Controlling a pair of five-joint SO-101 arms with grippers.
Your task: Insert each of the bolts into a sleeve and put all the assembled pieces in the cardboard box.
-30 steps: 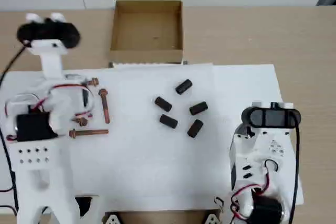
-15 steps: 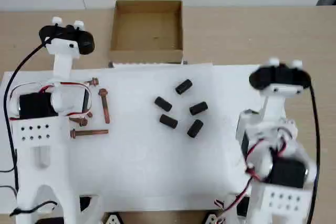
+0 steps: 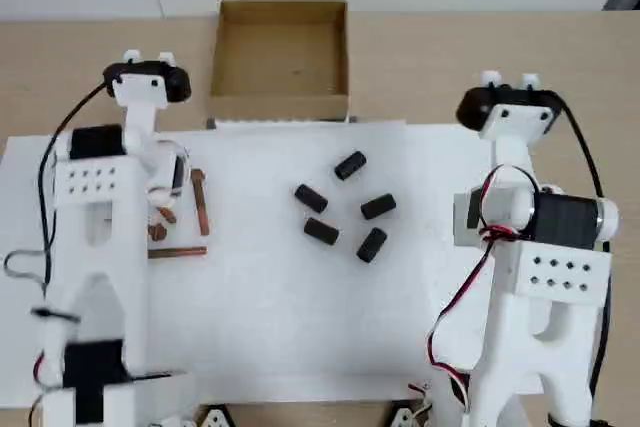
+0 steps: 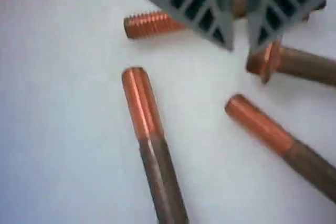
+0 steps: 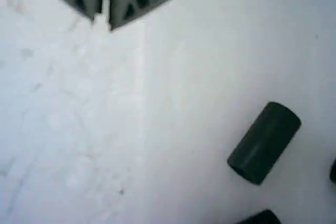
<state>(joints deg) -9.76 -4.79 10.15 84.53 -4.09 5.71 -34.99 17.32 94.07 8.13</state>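
Four copper-coloured metal bolts (image 4: 152,129) lie loose on the white sheet (image 3: 300,327) around the left gripper (image 4: 241,45). Its jaws stand parted by a narrow gap and grasp nothing. One threaded bolt (image 4: 152,24) passes beneath both jaws, and a flanged bolt head (image 4: 265,61) sits just beside one jaw tip. The right gripper (image 5: 105,22) has its jaws clenched to a thin slit and is empty. The nearest black cylindrical sleeve (image 5: 264,142) lies well apart from its tips. Five such sleeves lie between the two arms. The brown cardboard box (image 3: 280,107) beyond them holds nothing, and no bolt is yet sleeved.

Expect trouble at the left jaws. The bolts crowd the tips, so a closing stroke may nip two at once or knock the flanged head aside. You also risk a roll: bolts and sleeves are round, and a glancing jaw likely sends them off.
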